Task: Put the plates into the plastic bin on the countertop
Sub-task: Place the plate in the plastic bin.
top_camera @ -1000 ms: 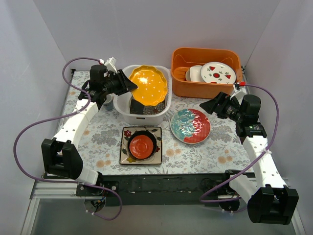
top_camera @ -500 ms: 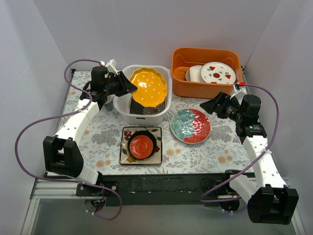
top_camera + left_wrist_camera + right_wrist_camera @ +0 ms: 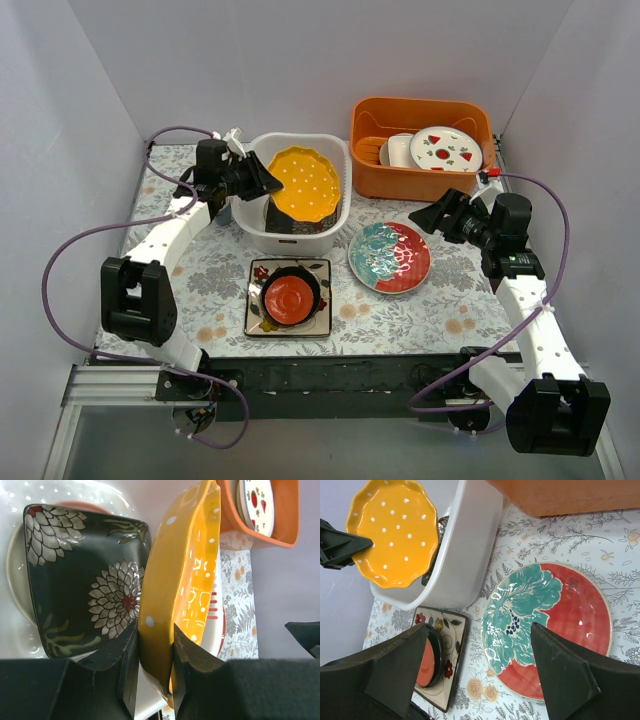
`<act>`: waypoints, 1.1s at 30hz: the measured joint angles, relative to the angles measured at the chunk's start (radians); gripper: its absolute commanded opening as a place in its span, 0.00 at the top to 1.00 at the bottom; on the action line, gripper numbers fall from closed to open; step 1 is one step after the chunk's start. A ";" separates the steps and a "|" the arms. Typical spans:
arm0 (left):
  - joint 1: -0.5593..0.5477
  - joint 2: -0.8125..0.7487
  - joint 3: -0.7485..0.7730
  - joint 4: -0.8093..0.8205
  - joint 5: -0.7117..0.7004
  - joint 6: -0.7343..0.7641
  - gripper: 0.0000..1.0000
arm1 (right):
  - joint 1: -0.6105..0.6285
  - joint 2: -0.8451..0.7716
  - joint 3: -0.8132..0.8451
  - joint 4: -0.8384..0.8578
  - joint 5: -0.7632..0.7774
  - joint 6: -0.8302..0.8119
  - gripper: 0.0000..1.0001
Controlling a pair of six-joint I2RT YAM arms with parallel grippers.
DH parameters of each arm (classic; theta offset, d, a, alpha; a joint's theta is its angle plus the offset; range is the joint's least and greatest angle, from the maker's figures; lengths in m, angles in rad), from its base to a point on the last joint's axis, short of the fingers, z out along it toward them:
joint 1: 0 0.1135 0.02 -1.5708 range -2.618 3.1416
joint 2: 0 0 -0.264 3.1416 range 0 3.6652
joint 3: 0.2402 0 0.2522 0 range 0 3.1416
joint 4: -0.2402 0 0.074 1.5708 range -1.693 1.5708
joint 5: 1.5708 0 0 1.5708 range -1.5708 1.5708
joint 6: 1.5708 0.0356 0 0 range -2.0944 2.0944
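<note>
My left gripper is shut on the rim of the yellow round plate, which stands tilted on edge inside the white plastic bin. In the left wrist view both jaws clamp the yellow plate, and the black square plate with white flowers leans in the bin behind it. The teal-and-red plate lies flat on the countertop. My right gripper hangs open above its far right side. A small red plate sits in a dark round plate on the white square plate.
The orange tub at the back right holds a white plate with red fruit marks and a white square plate. Grey walls close in the left, back and right. The black front edge runs along the near side.
My left arm has swung in toward the bin, carrying the yellow plate right and lower into it. The right arm and the other plates have not moved.
</note>
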 measured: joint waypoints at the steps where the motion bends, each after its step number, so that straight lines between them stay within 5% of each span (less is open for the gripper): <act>1: 0.000 0.009 -0.003 0.003 0.000 -0.002 1.00 | 0.000 0.000 0.000 0.000 0.000 -0.001 0.09; 22: 0.001 0.249 0.052 -0.090 -0.027 0.005 1.00 | 0.000 0.013 -0.001 0.000 0.003 -0.010 0.09; 27: 0.003 0.254 0.089 -0.138 -0.061 0.022 0.85 | 0.000 0.013 -0.001 0.000 0.003 -0.010 0.09; 33: 0.004 0.254 0.108 -0.156 -0.096 0.034 0.51 | 0.000 0.013 -0.002 0.000 0.002 -0.011 0.09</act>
